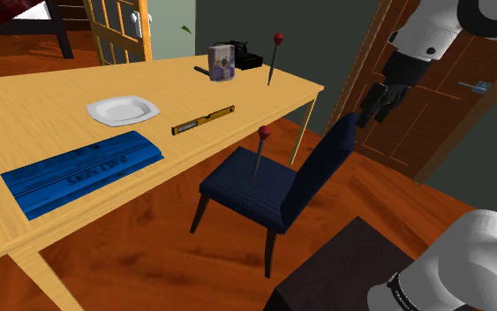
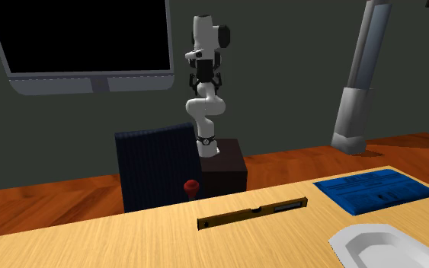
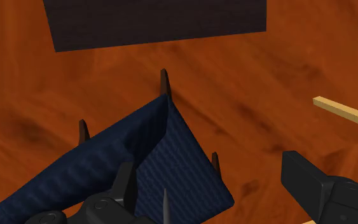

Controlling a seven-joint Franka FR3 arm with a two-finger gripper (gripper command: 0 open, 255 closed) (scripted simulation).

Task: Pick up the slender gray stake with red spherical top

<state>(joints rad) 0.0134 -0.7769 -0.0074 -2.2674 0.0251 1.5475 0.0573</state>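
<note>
Since two red-topped stakes show here, we first have to settle which one we are after. One stands leaning on the wooden table [image 1: 52, 132] near its far edge, beside a small box [image 1: 222, 63]. The other stands on the seat of the navy chair [image 1: 246, 199], and its shaft reads as the greyer of the two. We take this stake on the chair [image 1: 259, 152] as our target, though that is a judgement. It is also the nearer one to the arm.

The gripper [image 1: 377, 110] hangs in the air with its fingers spread wide and nothing between them. In the wrist view the two black fingers [image 3: 311, 184] stand well apart.

From the gripper, the stake lies lower and towards the shoulder view's left, with the chair's backrest rising between them. The stake's long axis runs nearly upright, tilted a little, with the red ball on top. In the wrist view a thin grey sliver [image 3: 165, 207] over the seat is probably the same shaft.

We judge that the coming move calls for us to travel over the backrest and descend. The open jaws should straddle the shaft below the ball.
</note>
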